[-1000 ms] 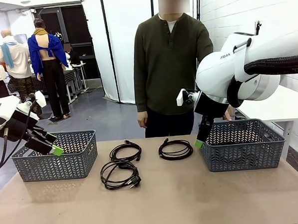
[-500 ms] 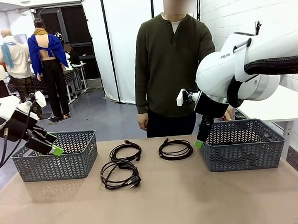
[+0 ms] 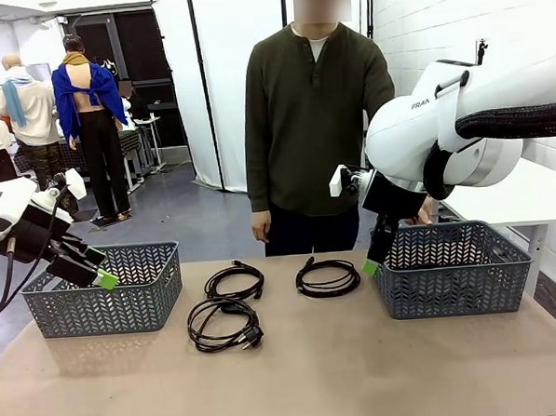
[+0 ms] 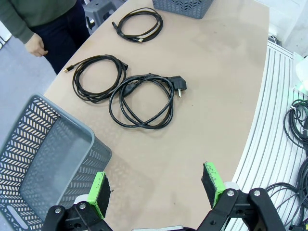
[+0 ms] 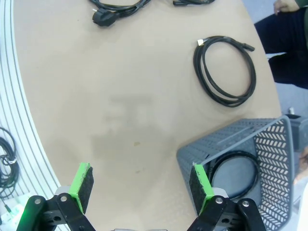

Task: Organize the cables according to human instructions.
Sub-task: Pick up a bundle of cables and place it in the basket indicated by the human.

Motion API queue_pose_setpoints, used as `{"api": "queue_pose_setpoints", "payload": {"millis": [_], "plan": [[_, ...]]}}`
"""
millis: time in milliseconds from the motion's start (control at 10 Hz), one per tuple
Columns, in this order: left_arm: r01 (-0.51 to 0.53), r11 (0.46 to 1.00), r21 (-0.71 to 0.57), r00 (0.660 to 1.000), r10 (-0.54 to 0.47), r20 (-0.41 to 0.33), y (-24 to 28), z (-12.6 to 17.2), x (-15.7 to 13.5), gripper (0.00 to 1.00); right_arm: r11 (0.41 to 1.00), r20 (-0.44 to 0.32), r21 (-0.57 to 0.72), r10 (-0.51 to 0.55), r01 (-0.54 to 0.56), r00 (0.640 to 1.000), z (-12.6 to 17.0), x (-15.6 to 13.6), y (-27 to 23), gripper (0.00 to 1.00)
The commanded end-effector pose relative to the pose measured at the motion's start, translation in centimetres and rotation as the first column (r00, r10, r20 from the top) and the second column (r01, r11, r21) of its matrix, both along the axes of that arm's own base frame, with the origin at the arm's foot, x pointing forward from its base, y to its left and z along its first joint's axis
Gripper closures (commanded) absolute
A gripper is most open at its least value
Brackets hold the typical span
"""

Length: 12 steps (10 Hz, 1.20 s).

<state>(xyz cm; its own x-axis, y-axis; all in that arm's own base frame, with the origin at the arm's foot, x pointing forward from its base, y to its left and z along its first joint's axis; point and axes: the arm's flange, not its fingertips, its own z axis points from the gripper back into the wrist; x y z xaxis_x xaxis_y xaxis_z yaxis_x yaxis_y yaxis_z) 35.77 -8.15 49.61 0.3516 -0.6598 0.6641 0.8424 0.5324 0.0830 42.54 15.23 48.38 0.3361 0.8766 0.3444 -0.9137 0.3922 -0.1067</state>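
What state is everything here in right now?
left gripper: open, holding nothing
right gripper: open, holding nothing
cable with plug: coiled, on table
far left cable: coiled, on table
far right cable: coiled, on table
fourth cable: coiled, inside right basket
left basket: upright

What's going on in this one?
A person stands across the table, handling nothing. Three coiled cables lie on it between two grey baskets; a fourth cable sits in the right basket. Both robot hands are open and empty, the left hand by the left basket, the right hand by the right basket.
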Motion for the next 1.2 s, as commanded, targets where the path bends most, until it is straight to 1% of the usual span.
{"api": "queue_pose_setpoints", "payload": {"millis": [0,200,400,500,800,1000,1100], "plan": [[0.016,1.000,-0.008,1.000,-0.016,0.001,0.3,-0.1,0.2,0.00,0.998,-0.038,0.011,-0.064,0.065,0.997,0.4,0.9,0.7,0.00],[0.016,1.000,-0.008,1.000,-0.016,0.001,0.3,-0.1,0.2,0.00,0.989,-0.074,0.017,-0.145,0.146,0.987,1.5,2.6,2.1,0.00],[0.016,1.000,-0.008,1.000,-0.016,0.001,0.3,-0.1,0.2,0.00,0.977,-0.127,0.013,-0.211,0.214,0.969,2.5,5.2,3.8,0.00],[0.016,1.000,-0.008,1.000,-0.016,0.001,0.3,-0.1,0.2,0.00,0.966,-0.133,0.014,-0.253,0.257,0.958,2.7,6.7,4.5,0.00],[0.016,1.000,-0.008,1.000,-0.016,0.001,0.3,-0.1,0.2,0.00,0.883,-0.219,0.022,-0.454,0.469,0.864,2.1,12.0,6.6,0.00],[0.016,1.000,-0.008,1.000,-0.016,0.001,0.3,-0.1,0.2,0.00,0.823,-0.241,-0.004,-0.552,0.568,0.798,1.0,14.9,7.8,0.00],[0.016,1.000,-0.008,1.000,-0.016,0.001,0.3,-0.1,0.2,0.00,0.794,-0.241,-0.023,-0.594,0.607,0.768,0.3,15.9,8.4,0.00]]}}
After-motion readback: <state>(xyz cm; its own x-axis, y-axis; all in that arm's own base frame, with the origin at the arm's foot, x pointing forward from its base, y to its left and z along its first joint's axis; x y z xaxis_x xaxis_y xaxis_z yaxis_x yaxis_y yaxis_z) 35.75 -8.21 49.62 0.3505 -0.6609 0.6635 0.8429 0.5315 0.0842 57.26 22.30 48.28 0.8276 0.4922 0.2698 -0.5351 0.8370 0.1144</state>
